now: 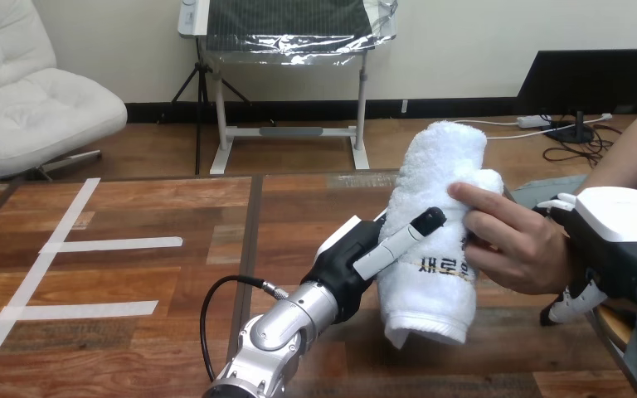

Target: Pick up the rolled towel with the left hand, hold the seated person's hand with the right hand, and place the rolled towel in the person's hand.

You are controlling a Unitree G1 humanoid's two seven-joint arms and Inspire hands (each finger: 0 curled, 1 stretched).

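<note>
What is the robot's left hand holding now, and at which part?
The left hand holds the rolled towel round its lower middle, thumb across the front; the person's hand also touches its right side.

My black-and-white left hand [344, 264] grips the white rolled towel [435, 166]; my right hand [612, 240] is at the person's wrist from the right side.

Showing a silver forearm [286, 332], black left hand [344, 265], white-and-black fingers [394, 242]. Wearing a white shell [622, 211] over the black right hand [610, 257].

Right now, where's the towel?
The rolled towel is right of centre in the head view, gripped by the left hand, the person's hand on its right side.
</note>
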